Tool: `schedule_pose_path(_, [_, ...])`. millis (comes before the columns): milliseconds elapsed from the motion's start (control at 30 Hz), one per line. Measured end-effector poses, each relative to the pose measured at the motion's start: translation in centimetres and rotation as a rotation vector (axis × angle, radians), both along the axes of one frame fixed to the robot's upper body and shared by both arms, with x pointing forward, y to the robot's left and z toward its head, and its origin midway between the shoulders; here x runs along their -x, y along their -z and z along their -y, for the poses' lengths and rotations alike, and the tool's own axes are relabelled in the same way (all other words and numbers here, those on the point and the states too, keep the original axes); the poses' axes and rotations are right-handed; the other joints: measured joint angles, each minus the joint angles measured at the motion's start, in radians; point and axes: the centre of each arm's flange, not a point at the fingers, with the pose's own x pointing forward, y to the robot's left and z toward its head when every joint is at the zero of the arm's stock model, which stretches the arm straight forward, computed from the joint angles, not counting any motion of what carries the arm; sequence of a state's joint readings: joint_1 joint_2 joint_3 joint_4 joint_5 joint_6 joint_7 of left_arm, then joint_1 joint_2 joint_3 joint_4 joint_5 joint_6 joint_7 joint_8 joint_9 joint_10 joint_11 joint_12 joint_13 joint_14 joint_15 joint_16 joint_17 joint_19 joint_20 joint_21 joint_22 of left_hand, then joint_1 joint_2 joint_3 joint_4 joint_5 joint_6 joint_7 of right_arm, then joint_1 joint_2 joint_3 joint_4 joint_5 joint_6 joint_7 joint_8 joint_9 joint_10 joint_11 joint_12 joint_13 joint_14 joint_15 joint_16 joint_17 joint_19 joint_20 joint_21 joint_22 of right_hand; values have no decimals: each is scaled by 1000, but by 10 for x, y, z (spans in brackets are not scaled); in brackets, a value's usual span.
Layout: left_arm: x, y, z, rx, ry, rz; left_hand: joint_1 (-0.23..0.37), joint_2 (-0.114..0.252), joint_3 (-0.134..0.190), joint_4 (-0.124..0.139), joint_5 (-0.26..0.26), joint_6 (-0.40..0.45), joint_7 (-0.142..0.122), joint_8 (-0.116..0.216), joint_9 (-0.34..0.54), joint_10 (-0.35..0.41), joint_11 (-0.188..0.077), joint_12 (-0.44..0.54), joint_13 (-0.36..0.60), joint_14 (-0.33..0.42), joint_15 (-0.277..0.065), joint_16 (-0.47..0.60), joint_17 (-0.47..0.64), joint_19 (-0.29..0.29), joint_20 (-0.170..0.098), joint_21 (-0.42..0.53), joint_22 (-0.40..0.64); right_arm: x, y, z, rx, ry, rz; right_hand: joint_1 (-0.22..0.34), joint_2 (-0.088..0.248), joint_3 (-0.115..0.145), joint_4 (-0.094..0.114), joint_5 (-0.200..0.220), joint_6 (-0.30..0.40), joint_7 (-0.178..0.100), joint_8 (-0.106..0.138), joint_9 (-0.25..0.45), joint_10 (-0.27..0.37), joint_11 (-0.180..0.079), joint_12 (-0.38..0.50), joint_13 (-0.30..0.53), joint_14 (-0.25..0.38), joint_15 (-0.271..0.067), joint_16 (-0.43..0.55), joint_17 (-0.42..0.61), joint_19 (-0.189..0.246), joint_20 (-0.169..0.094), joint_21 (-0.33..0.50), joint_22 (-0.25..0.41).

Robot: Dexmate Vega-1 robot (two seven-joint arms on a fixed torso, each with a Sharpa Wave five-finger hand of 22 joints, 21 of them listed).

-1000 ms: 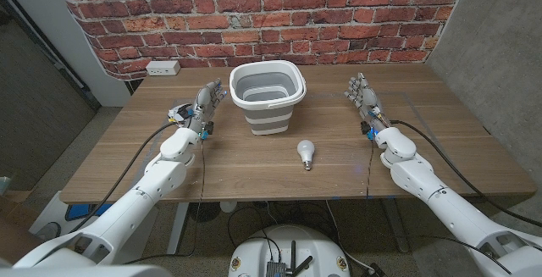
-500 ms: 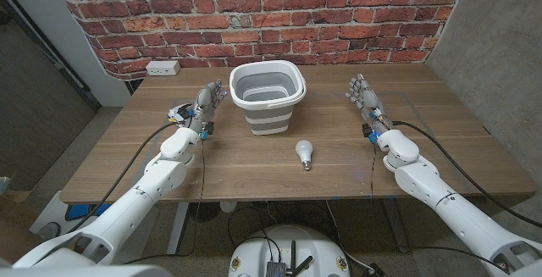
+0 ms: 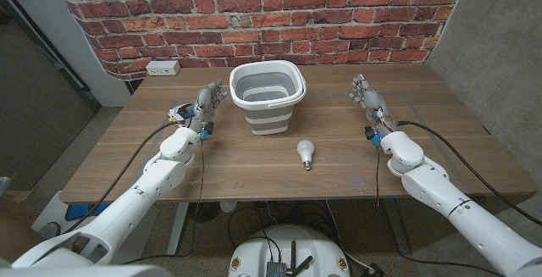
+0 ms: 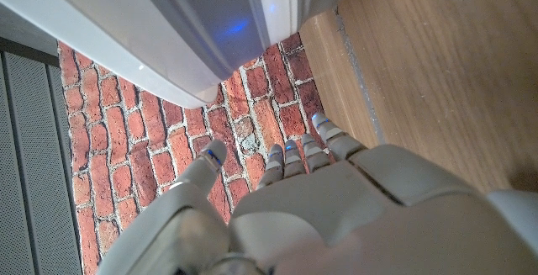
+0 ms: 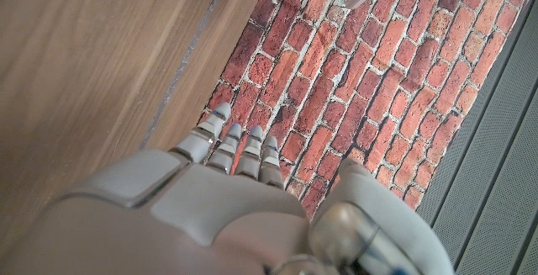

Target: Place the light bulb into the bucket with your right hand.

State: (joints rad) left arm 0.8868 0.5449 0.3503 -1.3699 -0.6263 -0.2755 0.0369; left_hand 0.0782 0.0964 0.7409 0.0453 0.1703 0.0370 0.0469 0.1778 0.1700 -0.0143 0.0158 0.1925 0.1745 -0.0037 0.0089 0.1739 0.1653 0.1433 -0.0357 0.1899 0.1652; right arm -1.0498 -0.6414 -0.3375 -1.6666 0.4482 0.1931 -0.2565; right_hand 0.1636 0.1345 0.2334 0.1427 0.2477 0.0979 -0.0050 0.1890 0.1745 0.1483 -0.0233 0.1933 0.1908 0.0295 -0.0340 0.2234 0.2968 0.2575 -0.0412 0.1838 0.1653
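Both my hands empty, fingers apart; light bulb on the table, not in the bucket.

My right hand (image 3: 367, 97) is out at the right side of the wooden table (image 3: 423, 154), fingers extended and slightly spread, holding nothing; the right wrist view shows its palm side with fingertips reaching toward the brick wall (image 3: 254, 14). My left hand (image 3: 206, 101) sits just left of the bucket, fingers also apart and empty, seen from the palm side in the left wrist view (image 4: 336, 216). Light bulb (image 3: 305, 152) lies on its side near the table's front middle, well apart from both hands. Grey-and-white bucket (image 3: 268, 97) stands upright behind the bulb, nothing visible inside. White power outlet (image 3: 163, 68) at the back left by the wall.
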Motion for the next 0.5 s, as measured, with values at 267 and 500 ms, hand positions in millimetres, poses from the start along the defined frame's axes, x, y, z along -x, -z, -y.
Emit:
schedule_pose_path(267, [0, -1, -2, -10, 3, -1, 0, 0, 0, 0, 0, 0, 0, 0, 0, 5, -5, 0, 0, 0, 0, 0, 0, 0, 0, 0, 0, 18, 3, 0, 45, 63, -4, 0, 0, 1, -15, 0, 0, 0, 0, 0, 7, 0, 0, 0, 10, 0, 0, -9, 0, 0, 0, 0])
schedule_pose_path(500, [0, -1, -4, -13, 2, -1, 0, 0, 0, -9, 0, 0, 0, 0, 0, 5, -5, 0, 0, 4, -4, 0, 0, 0, 0, 0, 0, 40, 5, -7, 100, 103, 0, 20, -9, 8, -36, 0, 0, 0, 0, 0, 9, 2, 0, 0, 14, -4, -6, -18, 5, 5, 0, 0])
